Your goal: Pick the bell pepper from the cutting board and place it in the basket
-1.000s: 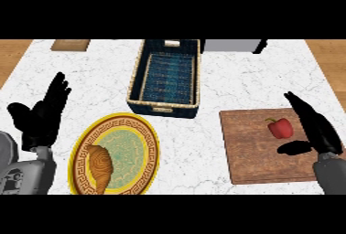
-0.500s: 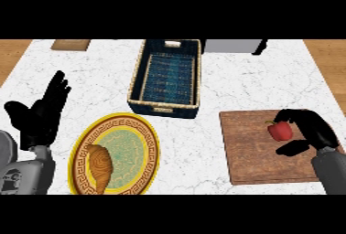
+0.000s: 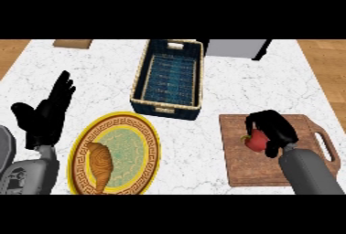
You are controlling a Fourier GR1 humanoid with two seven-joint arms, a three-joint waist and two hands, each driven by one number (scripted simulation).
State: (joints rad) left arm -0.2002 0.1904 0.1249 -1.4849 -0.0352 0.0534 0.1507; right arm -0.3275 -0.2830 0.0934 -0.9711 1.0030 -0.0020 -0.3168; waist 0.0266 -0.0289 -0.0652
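Over the cutting board, the right hand curls its fingers round the bell pepper.

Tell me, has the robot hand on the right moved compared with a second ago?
Yes. The right robot hand has swung leftward over the cutting board and curled round the red bell pepper, which it earlier lay beside with straight fingers.
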